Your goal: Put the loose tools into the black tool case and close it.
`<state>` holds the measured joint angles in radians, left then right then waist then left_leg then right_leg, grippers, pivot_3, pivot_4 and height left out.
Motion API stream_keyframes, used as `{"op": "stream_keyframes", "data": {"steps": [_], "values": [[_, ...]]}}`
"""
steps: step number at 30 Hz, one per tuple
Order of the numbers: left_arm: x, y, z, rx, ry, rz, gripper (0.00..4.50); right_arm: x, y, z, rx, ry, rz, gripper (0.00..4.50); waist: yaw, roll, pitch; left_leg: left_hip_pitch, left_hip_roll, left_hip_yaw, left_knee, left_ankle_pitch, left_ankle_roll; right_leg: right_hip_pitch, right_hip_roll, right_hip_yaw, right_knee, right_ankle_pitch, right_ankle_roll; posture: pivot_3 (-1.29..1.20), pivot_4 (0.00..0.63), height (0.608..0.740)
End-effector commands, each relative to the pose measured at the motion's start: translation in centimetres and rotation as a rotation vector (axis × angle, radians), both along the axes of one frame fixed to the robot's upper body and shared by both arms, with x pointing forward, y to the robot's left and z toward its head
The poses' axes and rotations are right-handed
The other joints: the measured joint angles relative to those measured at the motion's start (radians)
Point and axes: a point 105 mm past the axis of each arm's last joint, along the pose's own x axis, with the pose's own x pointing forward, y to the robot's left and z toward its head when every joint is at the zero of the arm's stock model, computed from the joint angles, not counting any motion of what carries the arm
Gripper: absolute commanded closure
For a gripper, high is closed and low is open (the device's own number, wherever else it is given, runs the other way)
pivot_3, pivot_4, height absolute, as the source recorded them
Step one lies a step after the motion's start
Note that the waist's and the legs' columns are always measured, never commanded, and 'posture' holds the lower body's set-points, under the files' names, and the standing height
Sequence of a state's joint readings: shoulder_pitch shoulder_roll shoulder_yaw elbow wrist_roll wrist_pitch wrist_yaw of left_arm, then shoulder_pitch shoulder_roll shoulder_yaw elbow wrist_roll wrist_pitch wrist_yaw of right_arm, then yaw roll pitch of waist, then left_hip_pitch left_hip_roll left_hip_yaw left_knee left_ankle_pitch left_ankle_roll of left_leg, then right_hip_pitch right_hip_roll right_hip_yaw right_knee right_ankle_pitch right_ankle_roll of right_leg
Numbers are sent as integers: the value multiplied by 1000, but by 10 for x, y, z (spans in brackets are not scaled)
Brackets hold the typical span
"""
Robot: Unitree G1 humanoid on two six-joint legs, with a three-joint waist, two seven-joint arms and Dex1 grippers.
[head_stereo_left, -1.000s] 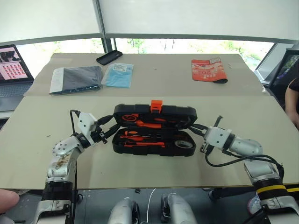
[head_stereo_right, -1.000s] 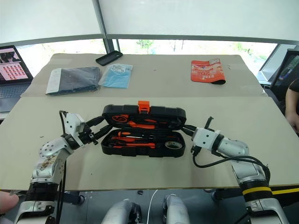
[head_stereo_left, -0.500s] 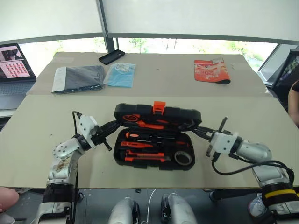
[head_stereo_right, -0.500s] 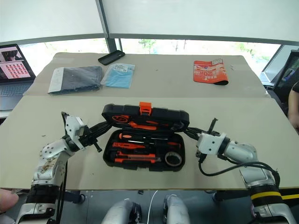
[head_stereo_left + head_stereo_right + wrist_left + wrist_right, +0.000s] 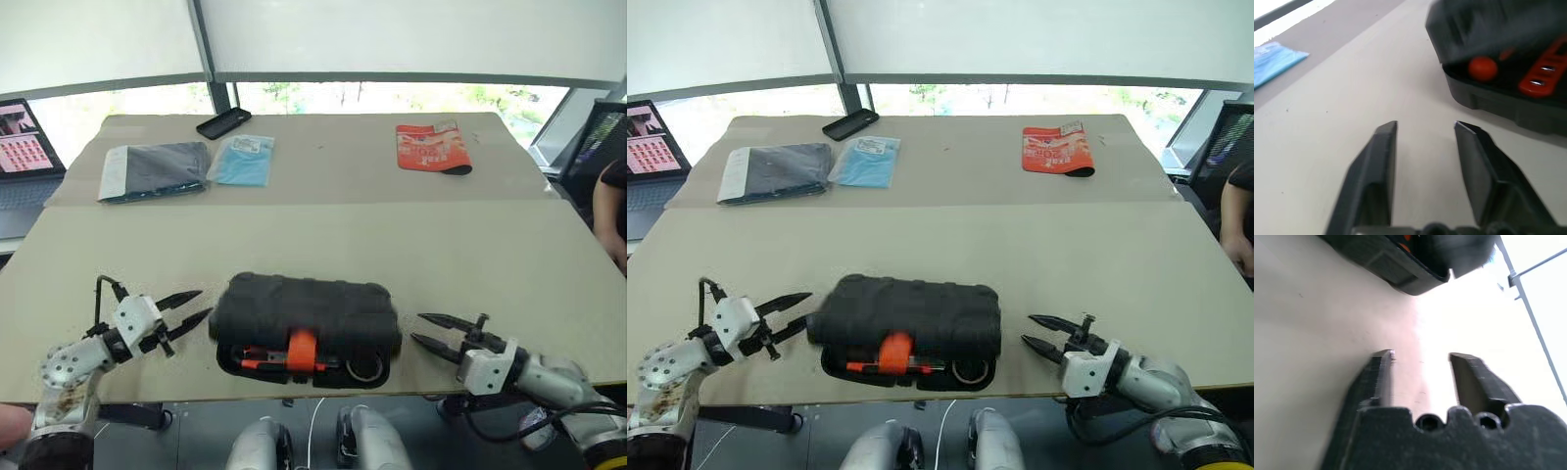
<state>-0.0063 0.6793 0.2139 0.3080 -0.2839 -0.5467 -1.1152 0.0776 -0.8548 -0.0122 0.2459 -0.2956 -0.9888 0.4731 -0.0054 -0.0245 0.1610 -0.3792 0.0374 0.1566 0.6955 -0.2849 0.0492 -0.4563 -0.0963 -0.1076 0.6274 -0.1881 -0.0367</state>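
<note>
- Your black tool case [image 5: 306, 315] sits at the lower centre of the frame, near the front edge of the tabletop [image 5: 313, 235].
- Its lid is down over the base but not flush: a gap along the front shows orange-handled tools [image 5: 257, 357] and a small dark tape roll [image 5: 362, 369] in their recesses.
- The orange latch [image 5: 302, 350] hangs over the front edge of the lid, lower centre. You cannot tell whether it is engaged.
- Your left claw [image 5: 183, 311] lies at lower left, just beside the case's left end and clear of it. Fingers are spread apart with nothing between them.
- The left wrist view gives the same reading: both fingers [image 5: 1376, 161] parted over bare tabletop, a corner of the case ahead with orange tool parts visible under the lid.
- Your right claw [image 5: 428, 330] lies at lower right, near the case's right end, not touching. It is open and empty.
- Upper left: a black phone [image 5: 223, 122], a light blue packet [image 5: 243, 160], a dark grey folded item [image 5: 155, 168].
- An orange-red pouch [image 5: 431, 147] lies at upper right.
- A laptop [image 5: 22, 147] shows at the far left edge.
</note>
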Motion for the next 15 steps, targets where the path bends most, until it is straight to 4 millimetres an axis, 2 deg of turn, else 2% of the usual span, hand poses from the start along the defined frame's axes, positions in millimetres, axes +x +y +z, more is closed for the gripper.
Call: {"op": "stream_keyframes", "data": {"steps": [1,3,6,9,12,13,14,15], "values": [[-6,23,-5,94,10,28,1656,-15,-24,-8,-78,7,-29,1453,11,0,0,0,0,1,0,-1,-2,0,-1,0,0,-2,-3,0,150,740],[-1,33,-1,-8,45,114,1656,-20,-33,-11,-76,37,-55,1453,17,0,0,0,0,1,0,-1,-1,0,-1,0,-1,-3,-5,0,150,740],[12,38,6,-92,57,195,1586,-29,-37,-10,-27,121,-91,2209,24,0,0,0,0,1,0,-2,1,0,-2,1,-2,-3,-4,0,150,740],[31,30,19,-152,39,230,2366,-34,-32,-3,40,180,-100,3306,29,-1,0,-1,-1,1,0,1,8,2,-2,1,-2,0,1,0,150,740],[52,7,28,-158,54,173,3379,-42,-14,-2,123,317,-81,4264,27,-2,0,-1,0,1,0,1,8,1,-2,1,-2,1,2,0,150,740],[57,-1,29,-145,60,147,3830,-46,-7,-2,142,349,-61,4500,28,-2,0,-1,0,1,0,1,8,1,-2,1,-2,1,2,0,150,740],[64,-12,31,-146,69,117,4252,-50,3,-2,172,411,-42,4500,28,-2,0,0,0,1,0,2,8,1,-1,1,-2,1,2,0,150,740],[72,-23,33,-139,82,90,4403,-57,15,-3,197,490,-13,4500,27,-2,0,0,0,1,0,2,7,1,0,1,-2,1,2,0,150,740]]}}
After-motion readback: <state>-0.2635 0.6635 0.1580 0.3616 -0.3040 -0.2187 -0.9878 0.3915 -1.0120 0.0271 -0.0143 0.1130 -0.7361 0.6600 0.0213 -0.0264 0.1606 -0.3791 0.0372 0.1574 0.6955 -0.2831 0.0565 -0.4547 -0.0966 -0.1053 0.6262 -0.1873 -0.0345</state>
